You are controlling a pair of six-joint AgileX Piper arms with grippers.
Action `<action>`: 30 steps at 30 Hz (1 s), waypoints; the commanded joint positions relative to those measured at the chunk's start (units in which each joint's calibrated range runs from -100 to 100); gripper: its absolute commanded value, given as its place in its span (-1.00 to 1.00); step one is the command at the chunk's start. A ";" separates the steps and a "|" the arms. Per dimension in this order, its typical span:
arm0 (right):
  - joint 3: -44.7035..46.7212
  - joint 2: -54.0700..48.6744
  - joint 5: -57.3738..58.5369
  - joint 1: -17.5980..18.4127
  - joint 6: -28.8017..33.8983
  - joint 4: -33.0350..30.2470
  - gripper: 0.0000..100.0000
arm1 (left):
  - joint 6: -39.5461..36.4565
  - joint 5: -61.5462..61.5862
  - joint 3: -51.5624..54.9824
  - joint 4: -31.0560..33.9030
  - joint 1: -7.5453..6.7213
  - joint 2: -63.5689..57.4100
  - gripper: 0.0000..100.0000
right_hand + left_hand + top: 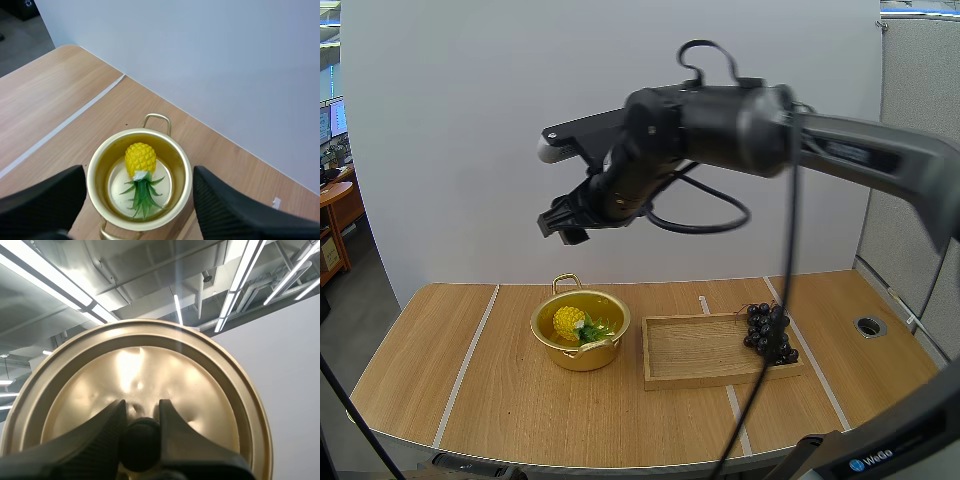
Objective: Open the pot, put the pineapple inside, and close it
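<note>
The pineapple [140, 159] lies inside the open pot [186, 167]. Its yellow body points toward the far handle and its green leaves toward the near one. The pot stands on the table [440, 380], left of centre in the lower half of the high view.

The lid [150, 370] is off the pot. The left gripper [141, 407] holds it, with both fingers pressed against the black knob [140, 445] from either side.

The right gripper [563, 222] hangs well above the pot, left of centre in the upper half of the high view. Its fingers [45, 200] stand wide apart with nothing gripped between them. The right wrist view looks down between them onto the pot.

A wooden tray [700, 350] lies just beside the pot, to its right in the high view. A bunch of grapes [768, 332] rests at the tray's right end.
</note>
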 commanded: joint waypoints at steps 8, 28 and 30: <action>9.61 -17.36 5.80 -1.89 1.76 -2.80 1.00 | -0.61 -1.57 -0.57 0.65 -0.03 -0.20 -1.00; 26.37 -41.53 15.96 -7.28 1.76 -0.53 1.00 | -0.61 -1.57 -0.57 0.65 -0.03 -0.20 -1.00; 28.26 -43.21 16.32 -7.28 1.56 -0.53 1.00 | -0.61 -1.57 -0.57 0.65 -0.03 -0.20 -1.00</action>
